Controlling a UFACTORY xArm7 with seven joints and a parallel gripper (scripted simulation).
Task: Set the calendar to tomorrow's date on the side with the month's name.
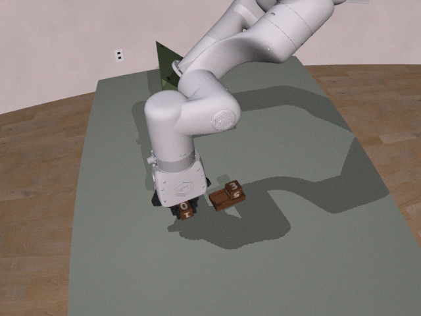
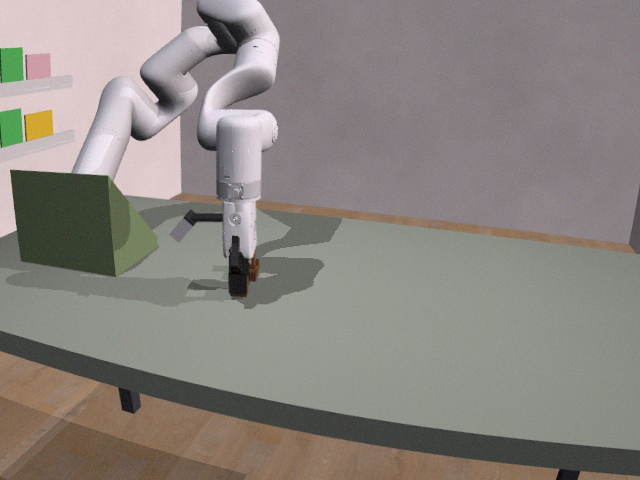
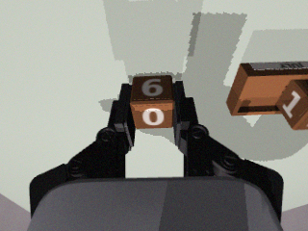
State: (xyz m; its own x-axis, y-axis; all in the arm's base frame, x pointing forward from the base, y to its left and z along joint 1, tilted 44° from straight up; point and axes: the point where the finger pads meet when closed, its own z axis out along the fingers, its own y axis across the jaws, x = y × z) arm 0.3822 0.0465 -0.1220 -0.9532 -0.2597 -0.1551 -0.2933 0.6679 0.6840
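You had one number cube [image 3: 152, 108] pinched between the closed fingers of the gripper [image 3: 153, 126], the pads on two opposite side faces, so the faces with 0 and 6 stayed open to the wrist camera and a 1 showed in the top view. That hold looked chosen to let you turn the cube or set it down on another face. It sat low over the table [image 1: 112, 265], just beside the tray [image 1: 220, 200]; whether it touched the table I could not tell. The tray lay flat with the other cube [image 1: 234, 189] standing at one end, 3 on top and 5 on its side, so the slot next to it was free. The month strip was too small to read. A green wedge [image 2: 67, 222] stood well apart behind the arm [image 1: 183, 112]. Nothing lay between the held cube and the free slot, though the tray wall and the seated cube would crowd the fingers on the way in
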